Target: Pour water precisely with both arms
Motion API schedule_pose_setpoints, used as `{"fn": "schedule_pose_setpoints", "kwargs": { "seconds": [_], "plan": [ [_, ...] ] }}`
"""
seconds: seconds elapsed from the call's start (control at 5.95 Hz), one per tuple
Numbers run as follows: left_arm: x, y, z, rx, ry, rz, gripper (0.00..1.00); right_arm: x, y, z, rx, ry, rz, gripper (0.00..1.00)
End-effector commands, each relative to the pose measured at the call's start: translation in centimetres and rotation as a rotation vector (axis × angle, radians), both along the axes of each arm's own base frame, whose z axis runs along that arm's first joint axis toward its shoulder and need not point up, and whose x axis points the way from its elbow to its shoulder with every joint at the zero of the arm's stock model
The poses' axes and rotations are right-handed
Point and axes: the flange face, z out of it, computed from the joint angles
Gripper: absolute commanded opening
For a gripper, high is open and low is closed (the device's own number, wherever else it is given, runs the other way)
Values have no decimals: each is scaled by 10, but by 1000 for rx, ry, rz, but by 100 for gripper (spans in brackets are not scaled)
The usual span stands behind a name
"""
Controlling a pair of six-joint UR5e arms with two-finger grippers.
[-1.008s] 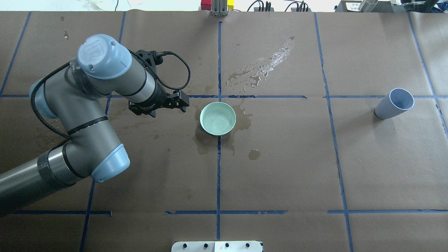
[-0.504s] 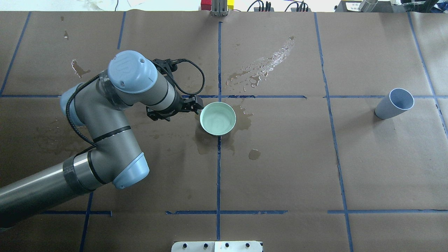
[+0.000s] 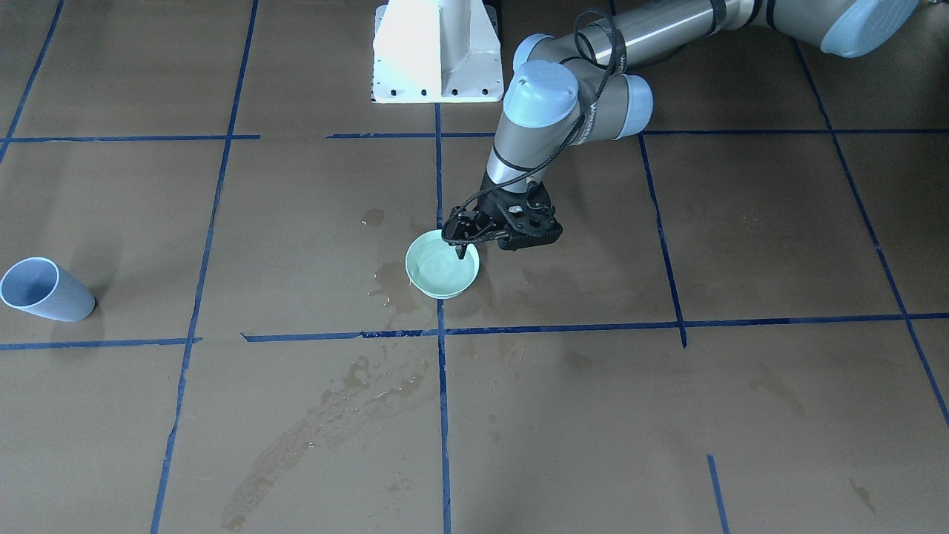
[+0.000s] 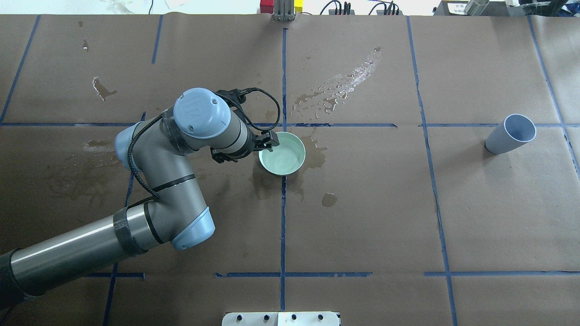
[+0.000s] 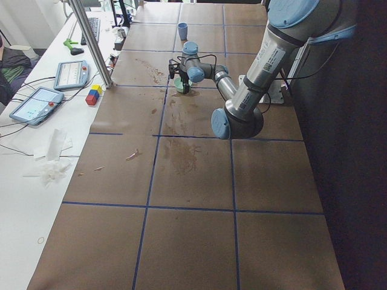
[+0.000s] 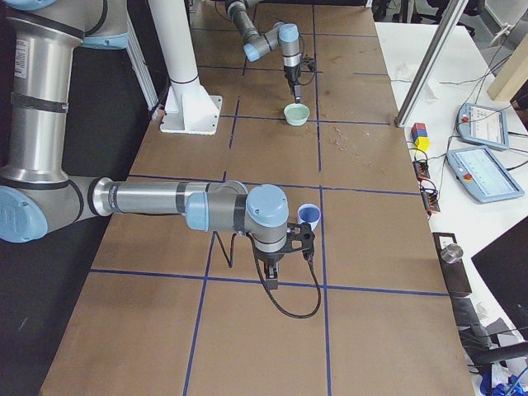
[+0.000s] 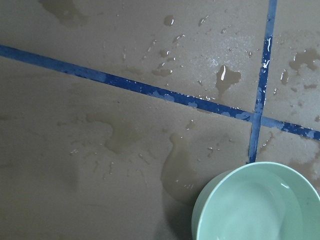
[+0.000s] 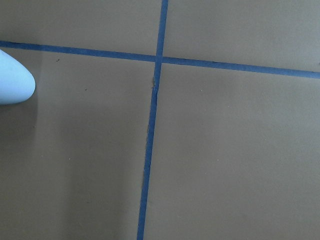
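The bowl (image 4: 287, 159) sits mid-bench, well apart from every edge of the bench (image 4: 362, 235), with water (image 7: 255, 212) inside. The left gripper (image 4: 270, 141) stands parted astride its rim. The cup (image 4: 511, 134) stands near the right edge, the right gripper (image 6: 279, 260) just beside it; its opening cannot be told. Farther out lies a puddle (image 4: 349, 81).

Grey tubular arms (image 4: 68, 253), pale blue joint caps (image 4: 199, 111) (faint logo), black looping cable (image 4: 266, 93), black gripper (image 4: 271, 142).
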Motion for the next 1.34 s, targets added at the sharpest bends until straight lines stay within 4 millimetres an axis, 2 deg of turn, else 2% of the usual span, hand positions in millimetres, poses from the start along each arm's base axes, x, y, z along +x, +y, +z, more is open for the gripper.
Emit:
{"fn": "schedule_pose_setpoints", "kwargs": {
  "seconds": [0.0, 0.17, 0.34, 0.84, 1.01, 1.18],
  "plan": [
    [22, 6, 7, -35, -17, -4, 78, 0, 0, 3, -6, 0, 0, 100],
    [23, 5, 8, -40, -19, -6, 38, 0, 0, 2, -3, -3, -1, 100],
    [23, 5, 7, -43, -16, -7, 8, 0, 0, 2, -3, -3, 1, 100],
    [22, 5, 3, -38, -12, -7, 1, 0, 0, 2, -1, -3, -1, 100],
    [13, 1, -3, -31, 1, -12, 0, 0, 0, 3, -3, -2, -1, 100],
    [-6, -8, -14, -18, 22, -30, 0, 0, 0, 3, -4, -2, 0, 100]
  ]
}}
